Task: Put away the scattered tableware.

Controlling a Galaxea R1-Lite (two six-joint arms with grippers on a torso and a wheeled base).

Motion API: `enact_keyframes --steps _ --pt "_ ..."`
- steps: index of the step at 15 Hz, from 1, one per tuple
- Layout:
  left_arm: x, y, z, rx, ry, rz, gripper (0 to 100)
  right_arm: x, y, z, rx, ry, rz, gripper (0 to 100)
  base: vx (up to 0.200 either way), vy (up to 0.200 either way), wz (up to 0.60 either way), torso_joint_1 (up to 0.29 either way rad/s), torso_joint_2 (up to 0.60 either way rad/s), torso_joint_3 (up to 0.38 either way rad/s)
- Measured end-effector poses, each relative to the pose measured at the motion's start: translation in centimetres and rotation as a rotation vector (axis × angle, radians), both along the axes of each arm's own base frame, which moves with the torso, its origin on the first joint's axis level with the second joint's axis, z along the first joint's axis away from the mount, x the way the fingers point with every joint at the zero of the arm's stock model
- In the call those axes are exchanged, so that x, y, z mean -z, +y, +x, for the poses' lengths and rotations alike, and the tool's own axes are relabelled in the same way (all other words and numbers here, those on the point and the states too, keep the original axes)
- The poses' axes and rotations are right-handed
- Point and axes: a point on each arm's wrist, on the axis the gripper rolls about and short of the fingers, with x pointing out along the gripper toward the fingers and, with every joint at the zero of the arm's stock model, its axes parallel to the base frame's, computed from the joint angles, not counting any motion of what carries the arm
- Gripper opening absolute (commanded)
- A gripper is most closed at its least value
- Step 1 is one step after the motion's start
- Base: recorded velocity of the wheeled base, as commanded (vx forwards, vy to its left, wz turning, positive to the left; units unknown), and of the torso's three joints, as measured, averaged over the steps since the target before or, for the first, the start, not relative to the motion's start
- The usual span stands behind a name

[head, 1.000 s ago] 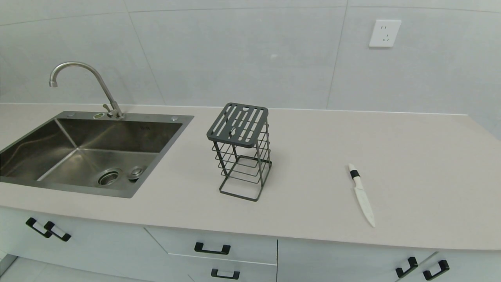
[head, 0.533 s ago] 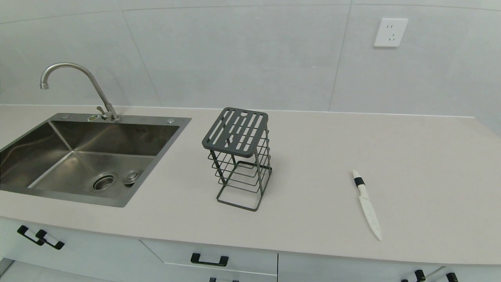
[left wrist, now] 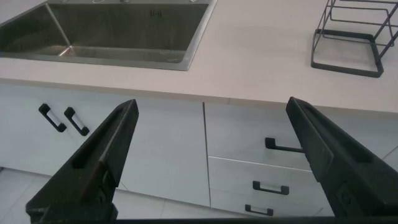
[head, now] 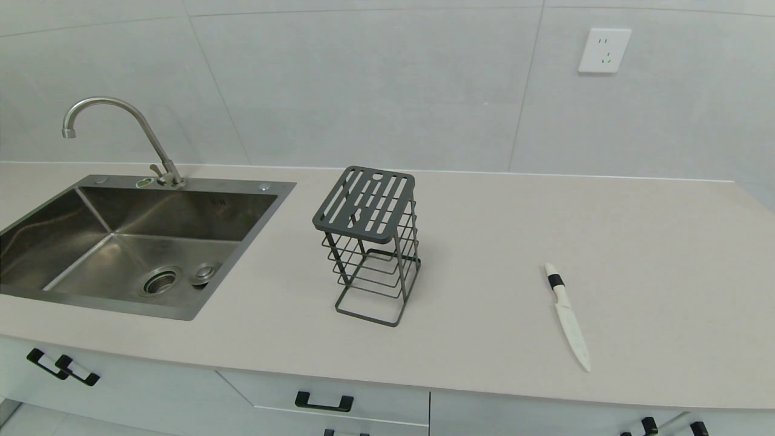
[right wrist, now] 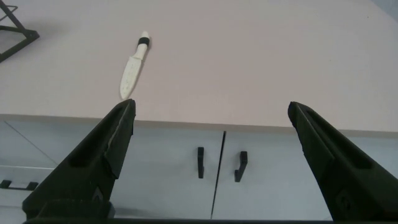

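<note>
Black, angular fingers (left wrist: 102, 162) — left gripper (left wrist: 211, 104), right gripper (right wrist: 211, 106)

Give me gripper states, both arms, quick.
Left gripper: open, holding nothing.
Right gripper: open, holding nothing.

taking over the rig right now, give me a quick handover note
Left gripper: open, empty, off the front edge of the counter, facing the drawers.
Right gripper: open, empty, off the front edge, short of the knife.
Knife: flat on the counter, right of the wire rack and apart from it, blade tip toward the front edge.
Done: nothing; the knife is not in the rack.
Left: grasp the knife, probably with the right gripper, and slot it into the rack.
</note>
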Motion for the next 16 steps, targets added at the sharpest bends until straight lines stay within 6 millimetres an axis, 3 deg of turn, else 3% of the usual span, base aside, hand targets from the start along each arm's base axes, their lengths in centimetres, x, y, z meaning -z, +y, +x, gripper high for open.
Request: enact_keyframes --steps 5,10,16 --pt "0.0 -0.01 0.0 0.002 0.0 0.003 100 0.0 0.0 0.0 0.0 -0.001 0.003 100 0.0 0.0 0.0 0.0 0.0 0.0" --pt "0.0 -0.01 0.0 0.002 0.003 0.031 100 0.0 0.0 0.0 0.0 -0.001 0.003 100 0.0 0.0 0.0 0.201 -0.4 -0.191" --pt "0.0 -0.01 0.0 0.003 0.003 0.028 100 0.0 0.0 0.0 0.0 -0.001 0.004 100 0.0 0.0 0.0 0.008 -0.02 -0.008"
